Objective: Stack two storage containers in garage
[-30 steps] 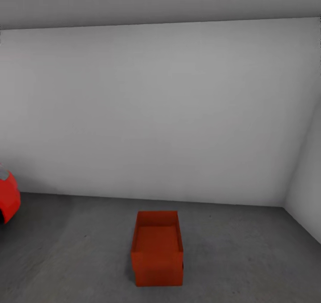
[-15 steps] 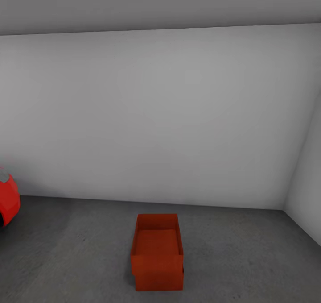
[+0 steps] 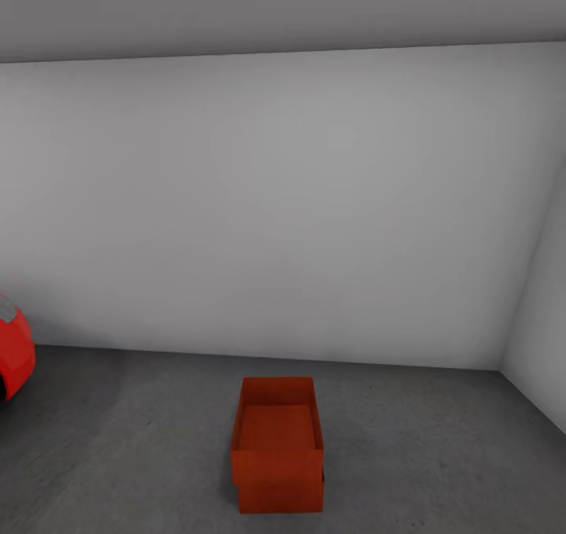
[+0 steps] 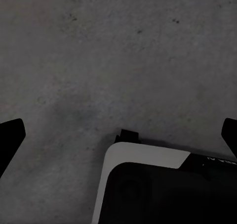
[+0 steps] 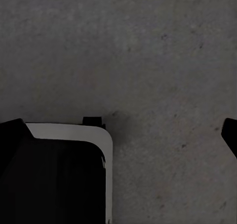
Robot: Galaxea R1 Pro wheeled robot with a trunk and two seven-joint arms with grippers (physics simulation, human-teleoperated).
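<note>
**Garage: both grippers empty, boxes stacked ahead**

My left gripper [image 4: 118, 132] hangs over the floor [image 4: 98, 61], fingers spread wide: one dark fingertip [image 4: 11, 135] sits at each side edge of the left wrist view, nothing but concrete between them. Beneath it I see a rounded white-and-black corner of my base [image 4: 143, 184].

My right gripper [image 5: 121, 132] is the same: fingers splayed to the edges of the right wrist view, one fingertip [image 5: 230, 132] showing dark at each side, bare concrete in the gap. A white-edged black base corner [image 5: 59, 174] lies below it too. Neither gripper holds anything.

Floor under both: dark grey, rough, matte, flecked with small dark specks.

Head view, outward. The two boxes [image 3: 277, 443] sit stacked on the garage floor [image 3: 432, 455], low and centre, well out from the back wall [image 3: 283, 204]. Plain orange-red, rectangular, straight-walled, no lids. The upper one sits in or on the lower, slightly offset; a lower front face steps out beneath it. The upper box is empty, its flat bottom showing. I cannot see into the lower one.

Nothing stands between me and the stack. A glossy red car [image 3: 14, 353], just a rounded end, shows at the left edge, well apart from the boxes. The back wall is plain pale grey; a side wall [image 3: 542, 337] meets it at the right corner. A grey ceiling [image 3: 283, 7] sits above.
</note>
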